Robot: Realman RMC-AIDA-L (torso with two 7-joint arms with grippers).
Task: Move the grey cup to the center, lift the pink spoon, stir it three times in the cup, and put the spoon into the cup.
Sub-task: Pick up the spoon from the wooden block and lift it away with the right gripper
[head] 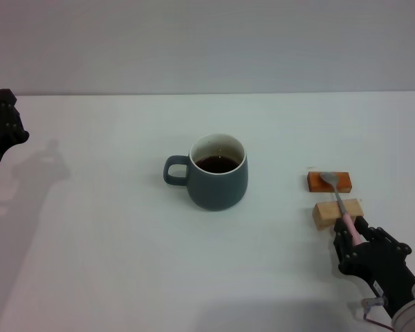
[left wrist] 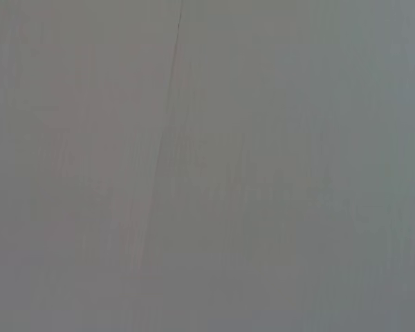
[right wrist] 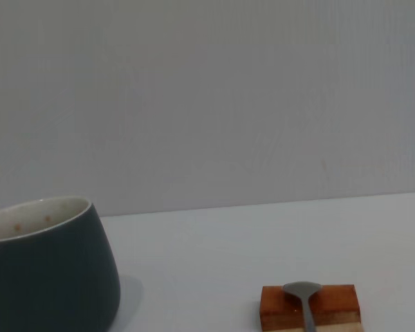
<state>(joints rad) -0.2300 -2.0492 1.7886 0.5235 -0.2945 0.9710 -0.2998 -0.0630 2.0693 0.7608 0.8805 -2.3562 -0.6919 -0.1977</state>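
Grey cup (head: 218, 181), one in number and holding dark liquid, stands about mid-bench (head: 124, 263), while the single pink spoon (head: 340, 207) lies across two wooden blocks (head: 334, 197) to its right, bowl on the orange block and handle end inside the right end effector (head: 351, 235). Its fingers appear clamped on that handle, though the grip is partly hidden; a straight upward lift, spoon kept level, should clear both blocks undisturbed. Left end effector (head: 3, 128) sits parked at the bench's far left edge, its fingers shut.
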